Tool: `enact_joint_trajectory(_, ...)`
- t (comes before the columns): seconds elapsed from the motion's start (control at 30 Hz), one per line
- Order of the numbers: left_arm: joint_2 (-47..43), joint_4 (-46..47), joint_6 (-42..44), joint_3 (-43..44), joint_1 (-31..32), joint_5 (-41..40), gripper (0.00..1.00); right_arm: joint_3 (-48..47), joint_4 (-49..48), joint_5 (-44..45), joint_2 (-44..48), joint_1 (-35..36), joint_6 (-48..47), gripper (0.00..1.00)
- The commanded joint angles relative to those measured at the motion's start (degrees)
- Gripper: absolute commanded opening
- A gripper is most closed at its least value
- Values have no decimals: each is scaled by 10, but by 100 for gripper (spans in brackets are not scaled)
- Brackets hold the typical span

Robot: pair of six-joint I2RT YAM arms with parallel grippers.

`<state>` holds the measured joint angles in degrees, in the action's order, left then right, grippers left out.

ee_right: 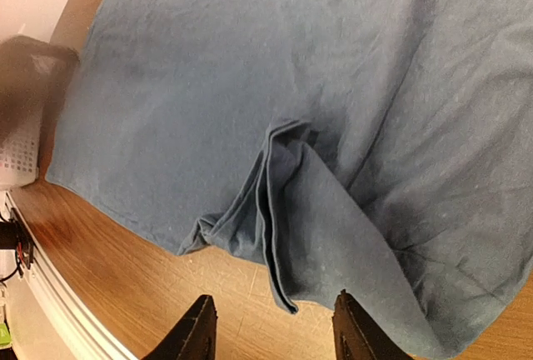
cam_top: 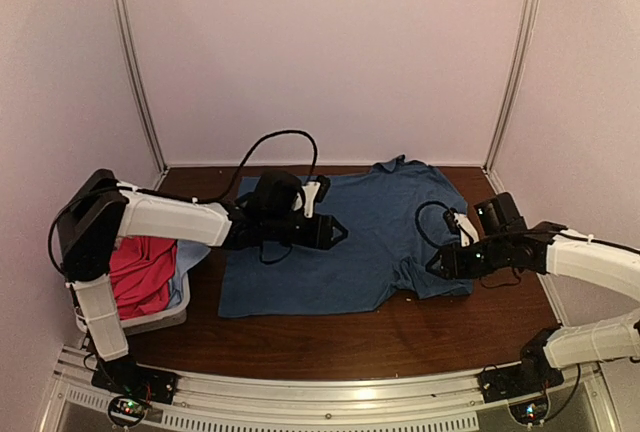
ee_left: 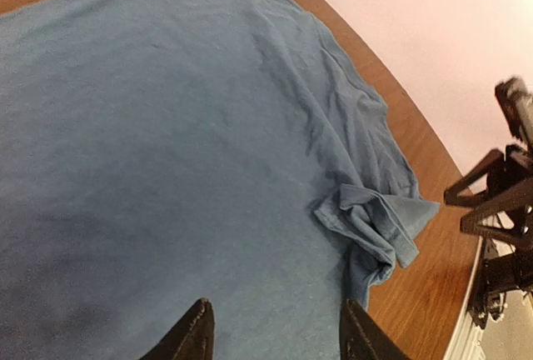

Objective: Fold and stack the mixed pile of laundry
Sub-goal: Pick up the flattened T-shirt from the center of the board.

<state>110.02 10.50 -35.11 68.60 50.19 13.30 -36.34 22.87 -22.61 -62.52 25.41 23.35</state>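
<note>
The dark blue T-shirt (cam_top: 350, 242) lies spread flat on the brown table, collar at the right side. Its near right sleeve (cam_top: 425, 277) is bunched and folded; it also shows in the left wrist view (ee_left: 371, 222) and the right wrist view (ee_right: 291, 227). My left gripper (cam_top: 335, 232) hovers open and empty over the shirt's left middle (ee_left: 208, 168). My right gripper (cam_top: 435, 267) is open and empty, just above the folded sleeve at the shirt's right edge. The magenta-pink shirt (cam_top: 140, 272) and the pale light-blue cloth (cam_top: 190, 257) lie in the white basket at the left.
The white slotted basket (cam_top: 165, 317) stands at the table's left edge under my left arm; its corner shows in the right wrist view (ee_right: 21, 143). Bare wood (cam_top: 350, 337) runs along the front. Pale walls enclose the table.
</note>
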Motion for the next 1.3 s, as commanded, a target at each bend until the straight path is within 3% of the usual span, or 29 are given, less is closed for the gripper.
enact_joint_trajectory(0.0,-81,-115,29,-38,-19,-96,53,23,0,45,-28,39,33,48)
enact_joint_trajectory(0.3,-181,-207,18,-121,-63,-105,54,35,-43,36,-84,66,49,47)
enact_joint_trajectory(0.53,-221,-252,21,-141,-69,-124,55,32,-73,30,-122,69,48,41)
enact_joint_trajectory(0.63,-230,-283,29,-144,-75,-125,57,23,-68,32,-130,70,40,30)
enact_joint_trajectory(0.73,-252,-340,49,-145,-78,-146,63,1,-9,56,-117,71,26,2)
enact_joint_trajectory(0.83,-283,-423,59,-146,-77,-181,64,-31,87,145,-67,83,21,0)
enact_joint_trajectory(1.0,-311,-526,-17,-175,-77,-234,56,-59,147,220,6,88,65,0)
enact_joint_trajectory(1.17,-360,-470,-138,-264,-77,-185,45,-77,189,284,52,90,98,0)
enact_joint_trajectory(1.27,-372,-472,-186,-282,-77,-205,42,-77,201,302,67,91,109,0)
